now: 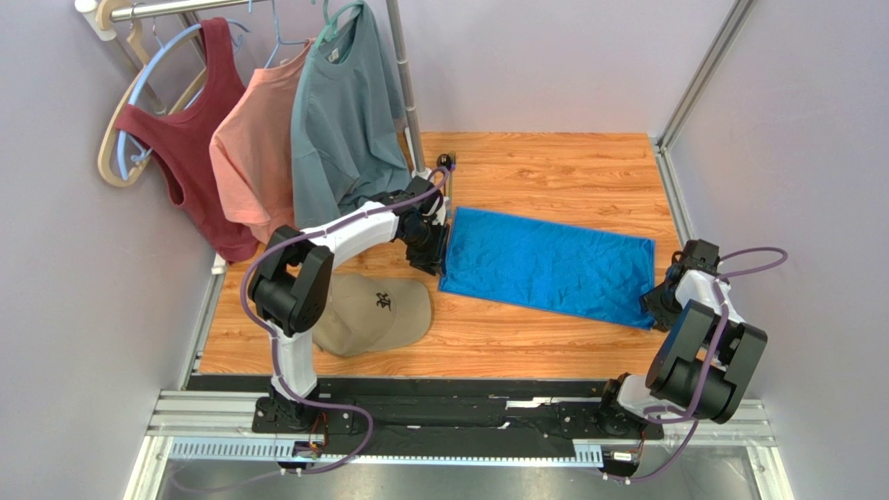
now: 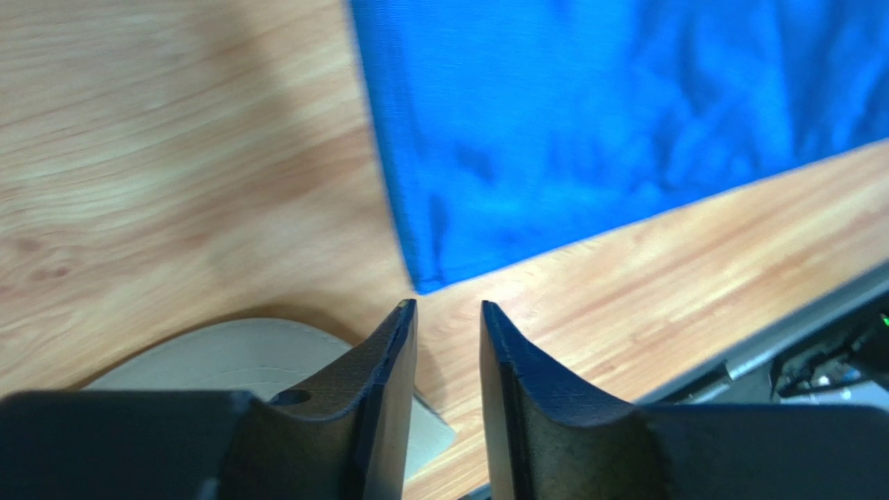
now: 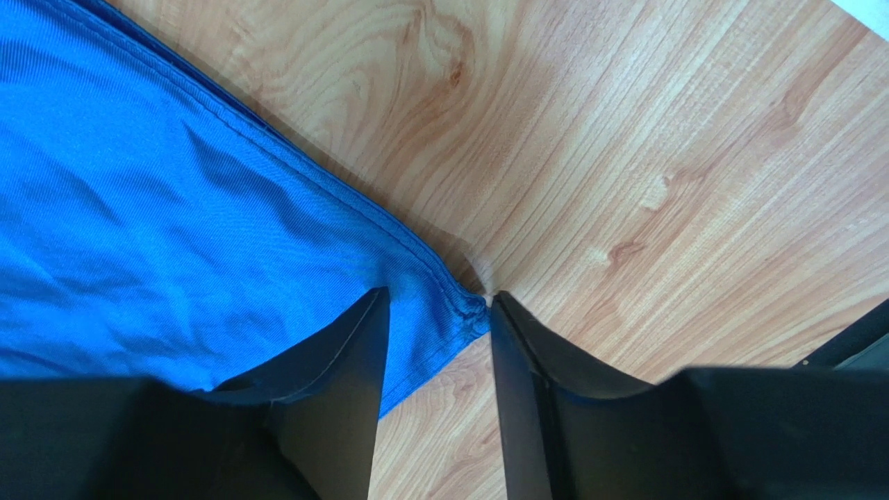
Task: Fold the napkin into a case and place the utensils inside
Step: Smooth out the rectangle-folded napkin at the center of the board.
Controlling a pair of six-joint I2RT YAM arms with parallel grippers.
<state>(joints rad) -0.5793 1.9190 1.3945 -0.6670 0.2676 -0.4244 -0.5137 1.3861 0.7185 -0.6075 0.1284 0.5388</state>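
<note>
The blue napkin point(image 1: 548, 268) lies flat on the wooden table as a long folded rectangle, slanting down to the right. My left gripper point(image 1: 439, 260) hovers at its near-left corner. In the left wrist view that gripper point(image 2: 449, 304) is open over bare wood, the napkin point(image 2: 626, 125) corner just beyond its tips. My right gripper point(image 1: 657, 307) is at the near-right corner. In the right wrist view its jaws point(image 3: 436, 294) stand open with the napkin point(image 3: 157, 229) corner lying loose between them. The utensils lie behind the napkin's far-left corner.
A tan cap point(image 1: 370, 313) lies left of the napkin, beside the left arm, and shows under the left fingers point(image 2: 240, 354). Maroon point(image 1: 193, 125), peach point(image 1: 256, 146) and grey-teal point(image 1: 339, 115) tops hang on a rail at the back left. Walls close in on both sides.
</note>
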